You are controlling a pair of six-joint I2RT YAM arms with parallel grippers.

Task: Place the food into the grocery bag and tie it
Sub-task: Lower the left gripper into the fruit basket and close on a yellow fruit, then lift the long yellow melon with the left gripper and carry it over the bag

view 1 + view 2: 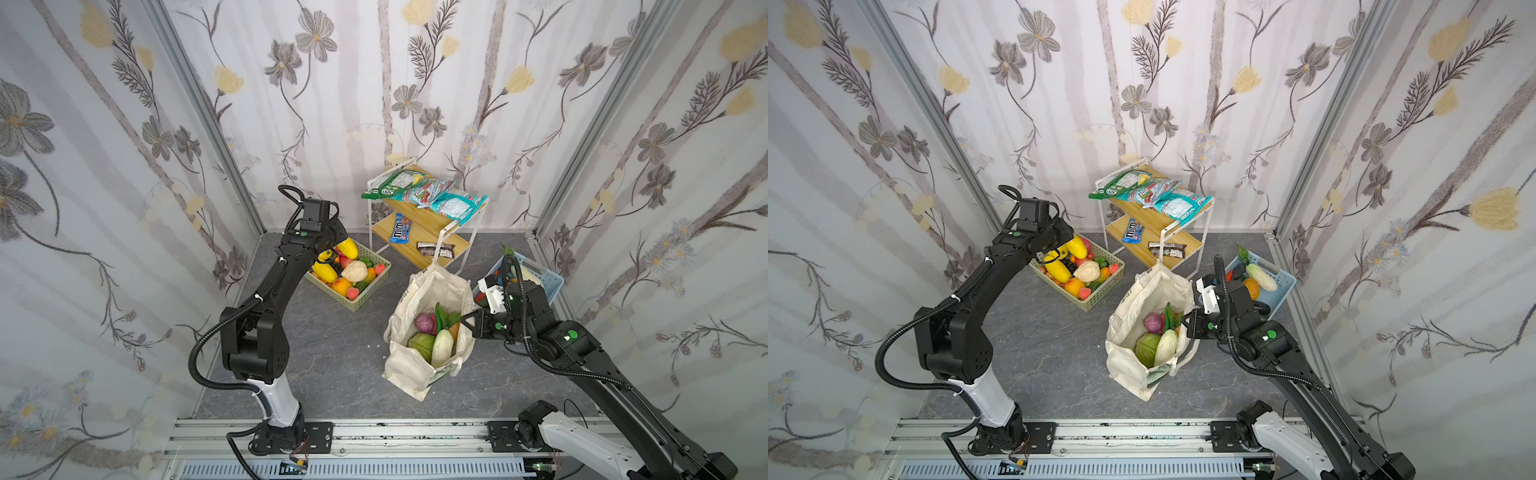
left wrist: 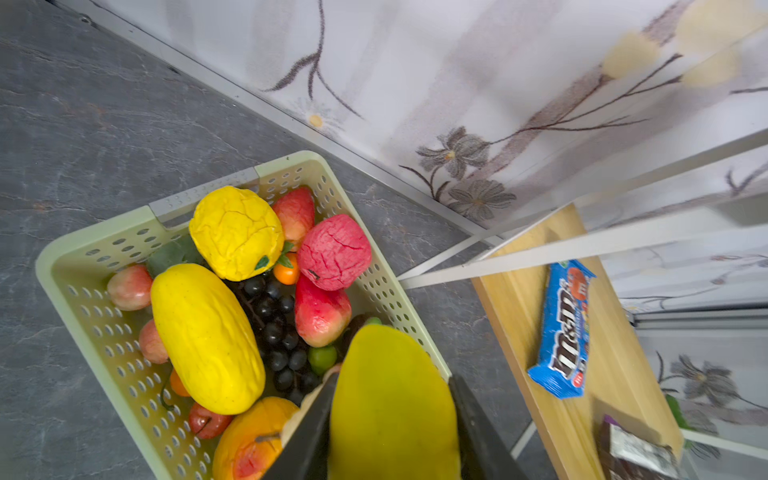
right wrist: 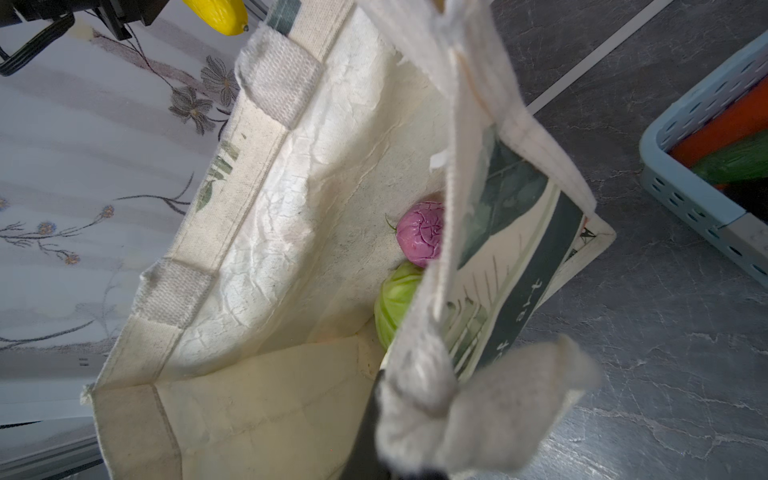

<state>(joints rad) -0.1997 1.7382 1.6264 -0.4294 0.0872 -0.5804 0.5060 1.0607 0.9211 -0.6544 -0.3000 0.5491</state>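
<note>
Slip risk: my left tool [image 2: 392, 378] pinches smooth yellow fruit [image 1: 348, 248] above basket [image 1: 368, 302]; right tool [image 1: 467, 322] clamps tote [image 1: 407, 370] rim.

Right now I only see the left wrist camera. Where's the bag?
Observer: The bag stands open between the green basket and a blue basket.
Operator: Will my mango be first in?
Observer: No, a green cabbage and a purple cabbage already lie inside, among others.
Operator: Who's holding the bag?
Observer: The right gripper is shut on its rim, on the blue basket's side.
</note>
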